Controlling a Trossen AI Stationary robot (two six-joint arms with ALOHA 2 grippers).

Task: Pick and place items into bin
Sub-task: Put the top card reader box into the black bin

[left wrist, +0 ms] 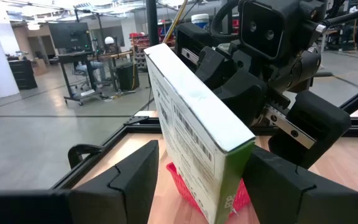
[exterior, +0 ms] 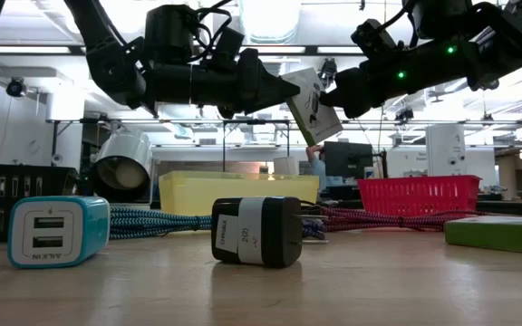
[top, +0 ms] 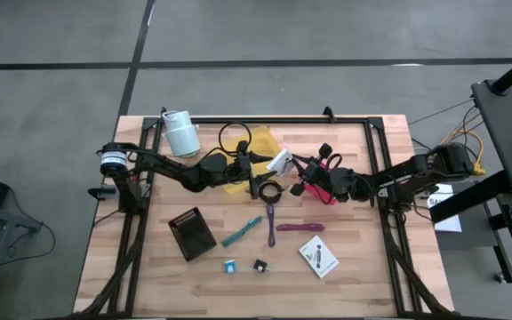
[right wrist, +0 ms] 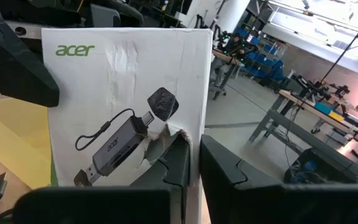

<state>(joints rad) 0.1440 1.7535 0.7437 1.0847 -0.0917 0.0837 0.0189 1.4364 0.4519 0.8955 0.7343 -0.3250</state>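
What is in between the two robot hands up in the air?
A white box. In the low view it hangs between the left gripper and the right gripper, which pinches its edge.

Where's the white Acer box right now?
The white Acer box is in the air at mid-table in the high view, pinched by the right end effector, between the open fingers of the left end effector, near the yellow bin.

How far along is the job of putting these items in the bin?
Done: nothing that I can see inside the yellow plastic bin. In hand: the right gripper pinches a white printed cardboard box in mid-air, and the open left gripper straddles it. Left on the wooden table: teal cable, purple cable, magenta cable, black ring, second white box, blue cube, black cube.
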